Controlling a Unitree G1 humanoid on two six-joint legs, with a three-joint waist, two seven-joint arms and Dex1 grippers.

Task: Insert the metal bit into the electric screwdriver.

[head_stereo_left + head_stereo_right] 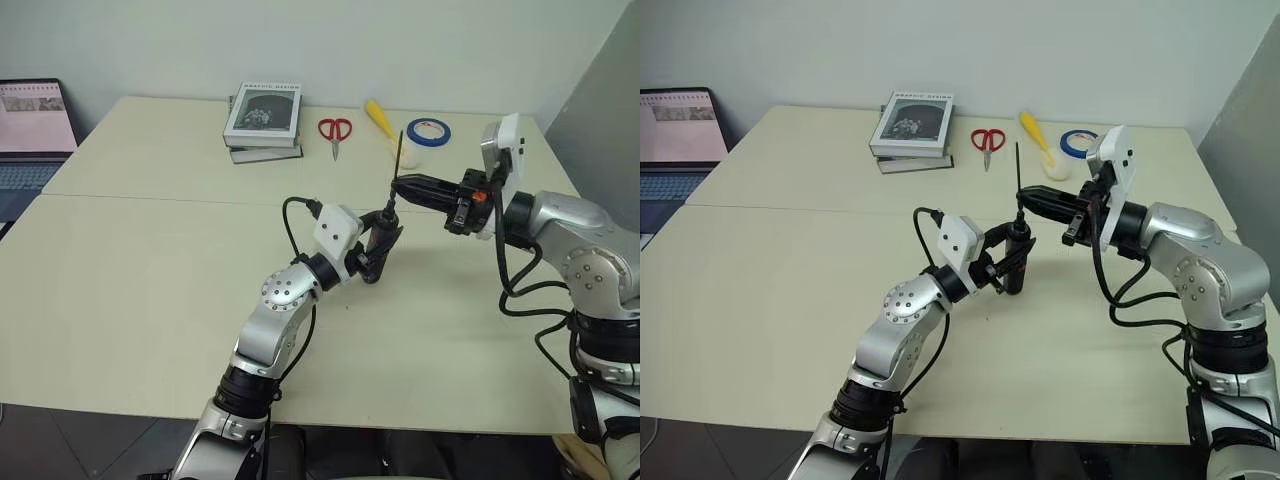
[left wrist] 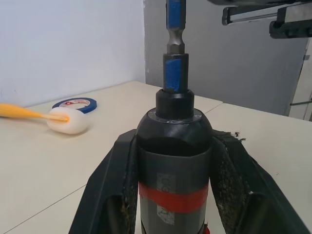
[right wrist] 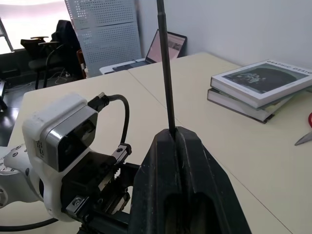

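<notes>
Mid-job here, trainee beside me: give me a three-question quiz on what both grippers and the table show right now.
1. True or false: the left gripper is shut on the electric screwdriver, held upright.
2. What does the right gripper pinch?
A. the red-handled scissors
B. the metal bit
C. the blue tape roll
3. Fill in: in the left wrist view the bit's lower end sits in the screwdriver's ____-coloured tip.

Key
1. True: both fingers clamp the black body near its red band.
2. B: the thin rod stands upright between the shut fingers, directly above the screwdriver.
3. Black.
</notes>
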